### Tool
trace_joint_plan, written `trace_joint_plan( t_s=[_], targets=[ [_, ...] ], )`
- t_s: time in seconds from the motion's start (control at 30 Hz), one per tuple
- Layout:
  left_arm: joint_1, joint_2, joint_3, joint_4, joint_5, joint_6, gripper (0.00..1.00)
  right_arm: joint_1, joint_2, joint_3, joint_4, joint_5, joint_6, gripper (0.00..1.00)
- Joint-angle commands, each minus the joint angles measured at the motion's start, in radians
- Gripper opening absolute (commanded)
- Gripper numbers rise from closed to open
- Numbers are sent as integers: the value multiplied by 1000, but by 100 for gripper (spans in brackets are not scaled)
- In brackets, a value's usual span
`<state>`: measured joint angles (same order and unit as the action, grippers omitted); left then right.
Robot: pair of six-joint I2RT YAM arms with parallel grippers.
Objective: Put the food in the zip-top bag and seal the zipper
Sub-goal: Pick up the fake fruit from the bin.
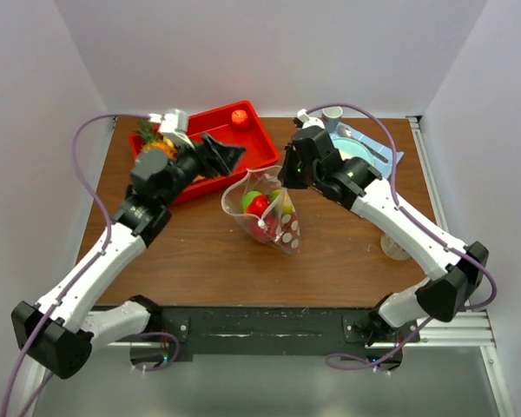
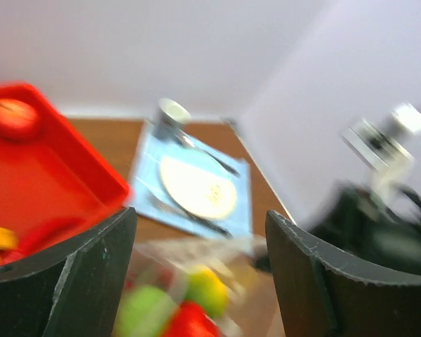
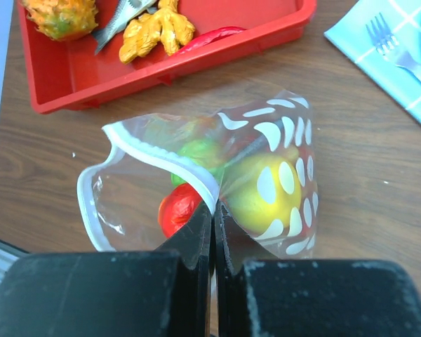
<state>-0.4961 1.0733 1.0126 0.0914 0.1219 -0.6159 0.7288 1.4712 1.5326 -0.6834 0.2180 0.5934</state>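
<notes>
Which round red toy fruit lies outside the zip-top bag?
The round red fruit in the far right corner of the red tray. The other red fruit sits inside the zip-top bag, beside a green fruit and a yellow fruit.

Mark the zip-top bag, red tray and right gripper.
zip-top bag (image 3: 274, 130): right wrist view, dotted upper wall.
red tray (image 1: 252, 143): top external view, bare floor.
right gripper (image 3: 214, 210): right wrist view, between the shut fingertips.

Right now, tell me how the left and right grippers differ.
The left gripper has its jaws spread wide and empty; the right gripper has its jaws pinched shut on the rim of the zip-top bag. The left gripper sits by the edge of the red tray; the right gripper is at the bag's mouth. Both are black and point toward the bag.
</notes>
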Motion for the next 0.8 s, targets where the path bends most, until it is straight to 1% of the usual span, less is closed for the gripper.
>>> trace_joint_plan(
  t_s=[0.0,0.03,0.07,0.1,0.13,0.17,0.2,0.23,0.27,0.3,0.33,0.37,0.43,0.47,0.57,0.63,0.67,0.77],
  targets=[
    [175,123,102,7,-85,86,78,-5,-89,-15,27,40,-38,0],
    [191,163,128,1,-115,114,77,-5,-100,-29,27,29,-40,0],
    [211,256,192,-15,-170,143,77,-3,-107,-37,30,21,-43,0],
    [237,307,228,-22,-172,166,77,-5,-123,-45,39,15,-44,0],
    [305,357,285,-25,-154,162,75,-3,-130,-58,41,0,-44,0],
    [329,444,303,-13,-186,159,75,-5,-135,-63,45,-5,-47,0],
    [336,488,325,-1,-235,198,75,-6,-140,-66,50,-9,-53,0],
    [337,537,352,10,-270,227,78,-5,-141,-66,48,-12,-59,0],
    [340,657,451,-16,-306,255,79,-5,-141,-63,39,-28,-67,0],
    [340,724,522,-50,-324,306,79,-5,-146,-63,35,-28,-82,0],
    [340,787,650,-82,-340,327,79,-3,-147,-63,36,-26,-86,0],
    [340,891,702,-135,-375,347,80,-3,-150,-65,38,-37,-92,0],
    [340,979,830,-176,-422,393,81,-3,-160,-71,47,-45,-99,0],
    [340,1048,866,-211,-477,403,81,-3,-160,-75,57,-54,-101,0],
    [340,1154,961,-255,-574,424,84,-3,-170,-98,73,-88,-106,0],
    [340,1213,998,-271,-617,446,89,-3,-176,-120,79,-106,-107,0],
    [340,1226,1006,-271,-646,452,89,-3,-183,-124,82,-109,-109,0],
    [341,1267,1001,-265,-671,469,91,-3,-187,-141,90,-118,-113,0]
  ],
)
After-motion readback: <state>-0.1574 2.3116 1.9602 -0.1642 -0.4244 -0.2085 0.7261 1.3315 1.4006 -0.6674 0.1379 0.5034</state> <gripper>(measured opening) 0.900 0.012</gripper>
